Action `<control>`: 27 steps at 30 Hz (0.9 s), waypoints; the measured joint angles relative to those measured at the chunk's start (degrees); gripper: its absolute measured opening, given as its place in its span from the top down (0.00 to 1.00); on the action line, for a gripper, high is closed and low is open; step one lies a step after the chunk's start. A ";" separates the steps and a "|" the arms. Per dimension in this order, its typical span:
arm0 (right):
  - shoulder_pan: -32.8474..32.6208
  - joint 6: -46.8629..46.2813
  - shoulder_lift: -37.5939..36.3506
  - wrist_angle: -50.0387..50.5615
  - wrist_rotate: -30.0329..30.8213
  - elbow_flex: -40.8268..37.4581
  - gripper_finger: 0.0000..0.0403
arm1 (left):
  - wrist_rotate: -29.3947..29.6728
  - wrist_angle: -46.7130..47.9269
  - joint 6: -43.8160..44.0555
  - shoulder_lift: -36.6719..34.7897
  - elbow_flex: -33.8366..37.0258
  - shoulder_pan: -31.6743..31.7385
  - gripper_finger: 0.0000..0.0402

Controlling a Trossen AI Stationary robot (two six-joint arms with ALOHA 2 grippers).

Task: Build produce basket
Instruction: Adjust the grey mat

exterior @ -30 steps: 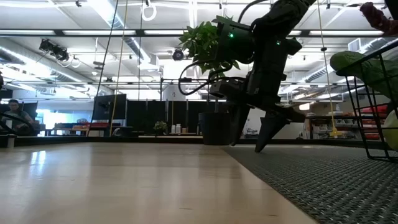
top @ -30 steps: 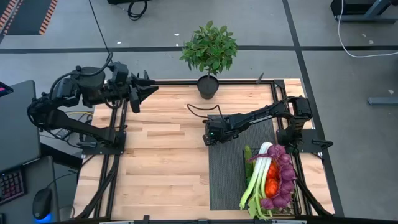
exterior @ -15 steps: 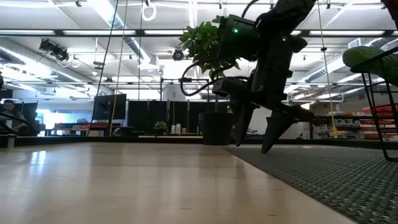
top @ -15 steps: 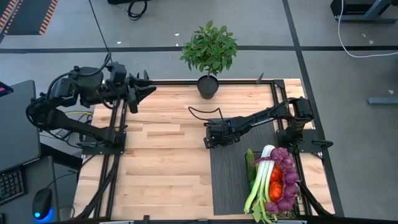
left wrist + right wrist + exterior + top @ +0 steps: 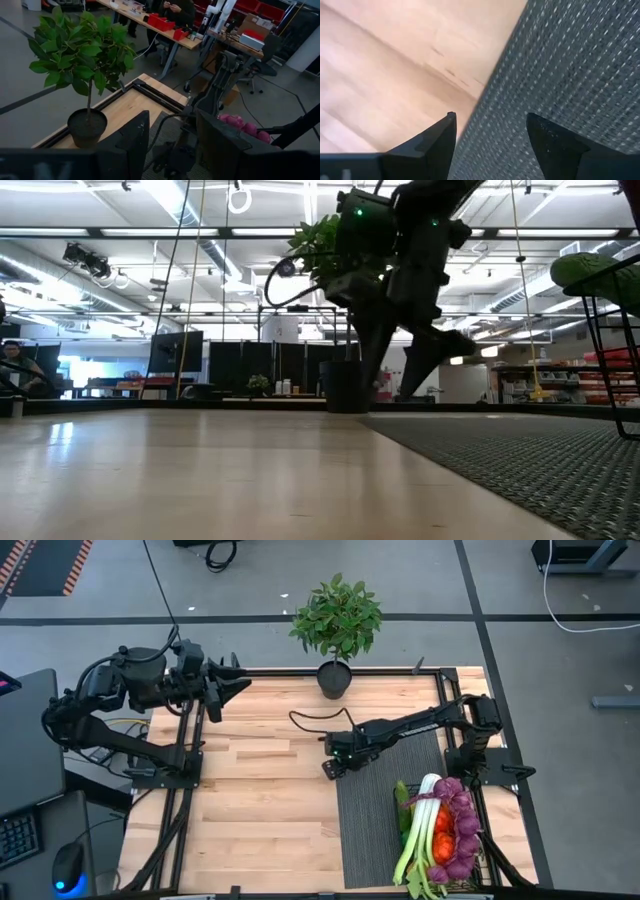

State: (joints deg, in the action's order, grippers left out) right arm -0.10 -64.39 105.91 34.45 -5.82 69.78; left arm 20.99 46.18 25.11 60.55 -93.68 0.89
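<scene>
The black wire basket (image 5: 478, 858) stands on the dark ribbed mat (image 5: 365, 830) at the table's near right. It is filled with produce: a leek (image 5: 418, 825), purple onions (image 5: 462, 820) and red and orange pieces (image 5: 440, 830). My right gripper (image 5: 333, 762) is open and empty. It hovers low over the mat's far left corner, and its wrist view (image 5: 490, 131) shows the mat's edge and bare wood below it. It also shows in the low view (image 5: 398, 380). My left gripper (image 5: 238, 686) is open and empty, held high at the table's far left.
A leafy plant in a black pot (image 5: 336, 675) stands at the middle of the table's far edge. It also shows in the left wrist view (image 5: 85, 65). Light wood (image 5: 260, 800) spreads left of the mat. The basket's green produce (image 5: 600, 275) shows at the low view's right.
My right gripper has gone a little toward the table's left edge and slightly up, away from the basket, staying open and empty. The basket with its produce has shifted a little toward the table's right edge.
</scene>
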 joint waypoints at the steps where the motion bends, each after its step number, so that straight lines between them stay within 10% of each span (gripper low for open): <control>1: 0.02 1.20 0.01 0.66 -0.68 0.24 0.39 | 0.00 -0.01 0.01 0.00 0.00 0.00 0.57; 14: -3.77 20.67 -0.28 22.71 -2.07 2.03 0.39 | 0.00 -0.27 2.04 0.02 -0.01 0.02 0.57; 27: -7.30 22.03 0.04 10.14 0.87 -4.24 0.39 | 0.02 -0.39 4.32 0.20 -0.01 0.01 0.57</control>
State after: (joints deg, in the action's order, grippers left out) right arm -7.40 -42.37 105.95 44.60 -4.95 65.55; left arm 21.02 45.80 29.43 60.75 -93.69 0.89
